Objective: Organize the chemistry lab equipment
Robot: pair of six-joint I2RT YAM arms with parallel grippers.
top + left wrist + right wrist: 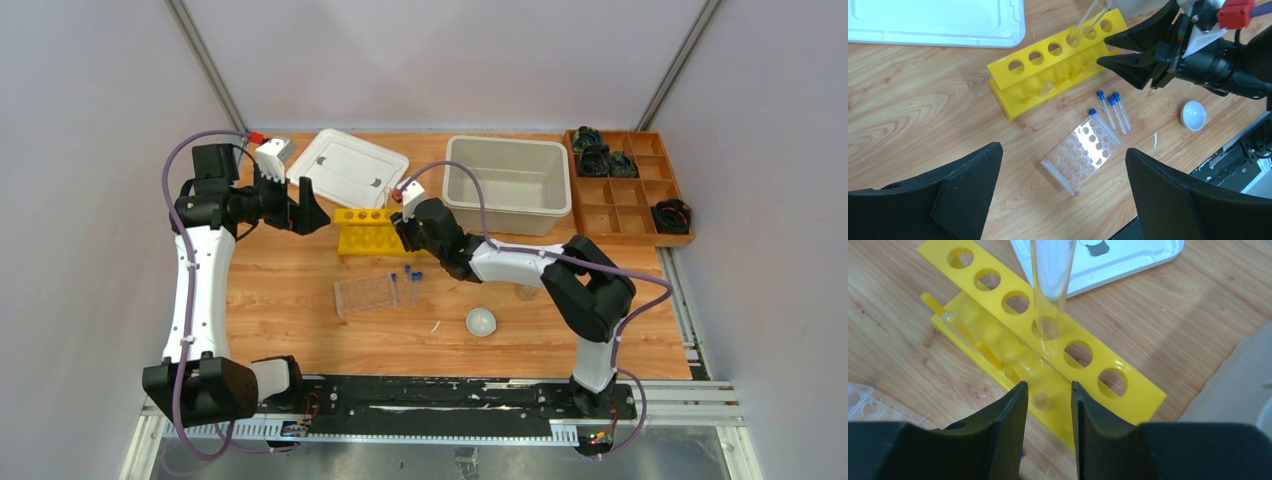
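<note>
A yellow tube rack (368, 231) stands mid-table. A clear glass tube (1050, 285) leans in its fourth hole, and another glass tube (968, 337) lies on its base. My right gripper (1048, 390) is just in front of the rack, jaws slightly apart with nothing between them. A clear tube rack (1082, 155) lies flat to the front right of my left gripper (1063, 150), which is wide open and high above the table. Three blue-capped tubes (1113, 110) lie beside the clear rack. A small white round dish (481, 321) sits nearer the front. No white triangle shows.
A white lid (348, 165) and an off-white bin (507, 180) lie at the back. A wooden compartment tray (625, 185) with black parts is at the back right. A small clear vessel (527, 291) stands under the right arm.
</note>
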